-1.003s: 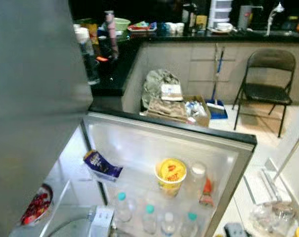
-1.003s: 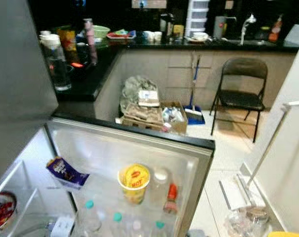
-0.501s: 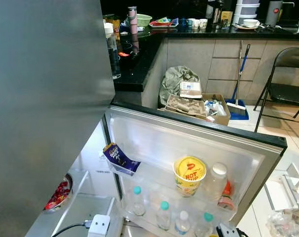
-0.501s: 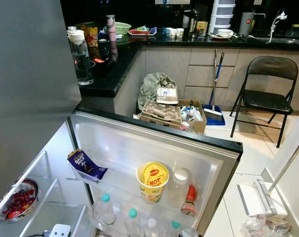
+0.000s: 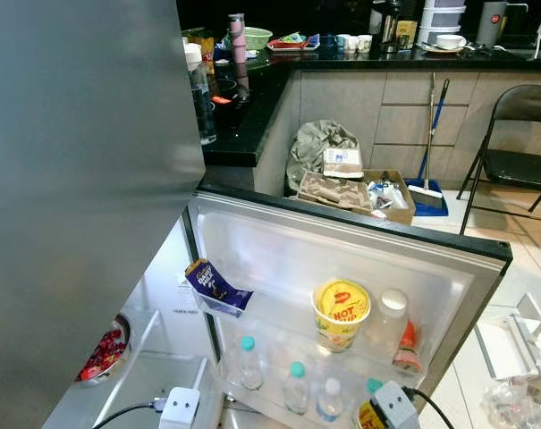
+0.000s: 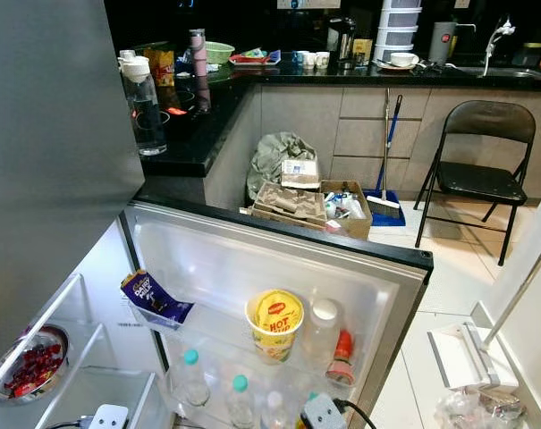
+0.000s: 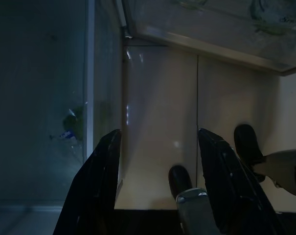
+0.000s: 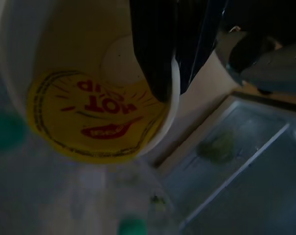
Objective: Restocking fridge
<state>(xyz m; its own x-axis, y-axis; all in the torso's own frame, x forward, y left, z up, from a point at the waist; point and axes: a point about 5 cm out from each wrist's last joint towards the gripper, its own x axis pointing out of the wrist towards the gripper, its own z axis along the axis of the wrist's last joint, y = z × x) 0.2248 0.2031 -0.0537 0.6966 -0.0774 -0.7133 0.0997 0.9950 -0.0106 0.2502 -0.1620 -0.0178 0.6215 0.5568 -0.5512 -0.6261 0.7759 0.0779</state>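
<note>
The fridge door stands open, and a yellow "HOT" noodle cup sits on its shelf beside a white-lidded jar and a red-capped bottle. Several teal-capped water bottles fill the lower rack, and a purple chocolate packet lies in a small bin. My right gripper is shut on the rim of a second yellow noodle cup, low in front of the door rack. My left gripper hangs open over the floor tiles.
The grey upper fridge door blocks the left side. A bowl of red berries sits on a fridge shelf. Beyond the door are a black counter, a cardboard box, a broom and a folding chair.
The view swung left over the last second, then steadied. My right wrist with the yellow cup has come up into view at the bottom, below the door rack.
</note>
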